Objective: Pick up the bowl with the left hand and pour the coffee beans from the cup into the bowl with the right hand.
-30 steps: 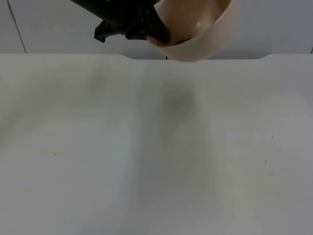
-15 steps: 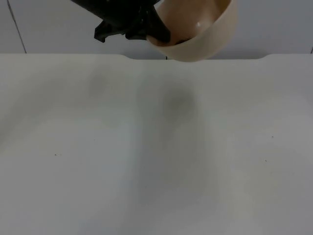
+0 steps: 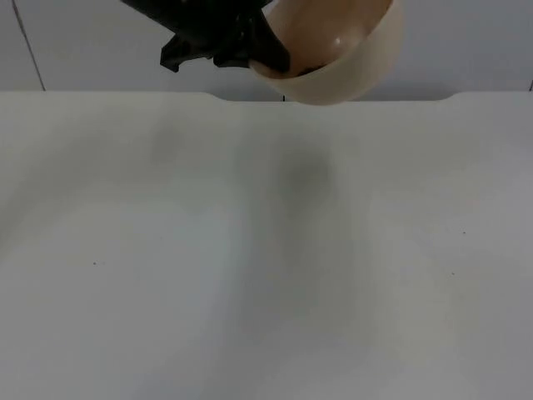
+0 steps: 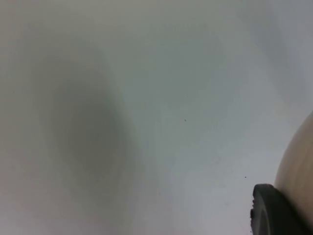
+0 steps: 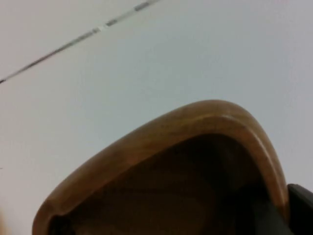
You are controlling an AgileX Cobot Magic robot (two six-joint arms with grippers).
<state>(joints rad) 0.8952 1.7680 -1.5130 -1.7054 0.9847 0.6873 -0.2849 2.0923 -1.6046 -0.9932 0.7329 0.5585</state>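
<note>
The cream bowl [image 3: 341,58] hangs tilted high above the table's far edge, with my left gripper [image 3: 268,55] shut on its rim from the left. A few dark bits lie at the bowl's low inner edge [image 3: 305,70]. In the left wrist view the bowl's pale wall [image 4: 299,166] sits against a black fingertip [image 4: 268,211], with the table far below. The right wrist view looks into a brown wooden cup [image 5: 161,161] held close to the camera, a black fingertip [image 5: 301,208] against its side. The cup's inside is dark and I cannot make out its contents.
The white table top [image 3: 266,250] spreads below the bowl, carrying a faint shadow [image 3: 304,175] beneath it. The grey partition wall [image 3: 466,50] stands right behind the table's far edge.
</note>
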